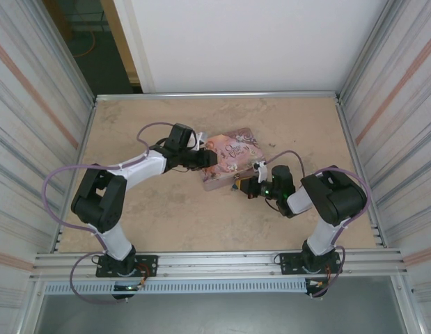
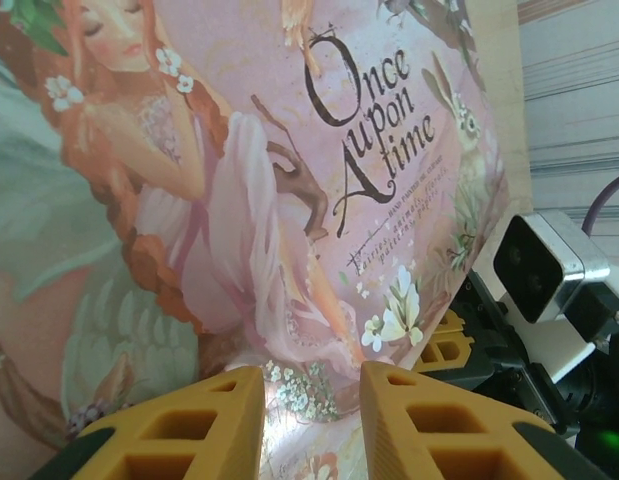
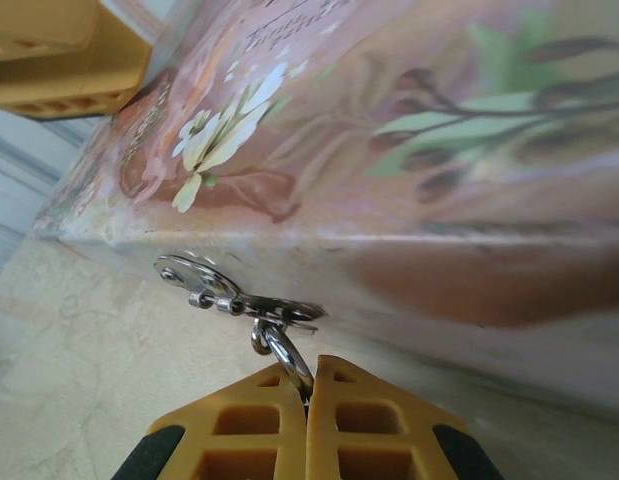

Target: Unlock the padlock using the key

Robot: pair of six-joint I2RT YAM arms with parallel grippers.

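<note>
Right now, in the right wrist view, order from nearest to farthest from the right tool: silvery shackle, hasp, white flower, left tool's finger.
1. Silvery shackle: pinched in the right tool.
2. Hasp: just above, on the tin wall.
3. White flower: printed upper left.
4. Left tool's finger: top-left corner.

From above and behind we look down, while both wrist cameras sit close against the pink illustrated rectangular tin (image 1: 229,156).

padlock (image 3: 280,350): body hidden in right end effector (image 3: 309,392) | tin (image 2: 289,200): cropped
</note>
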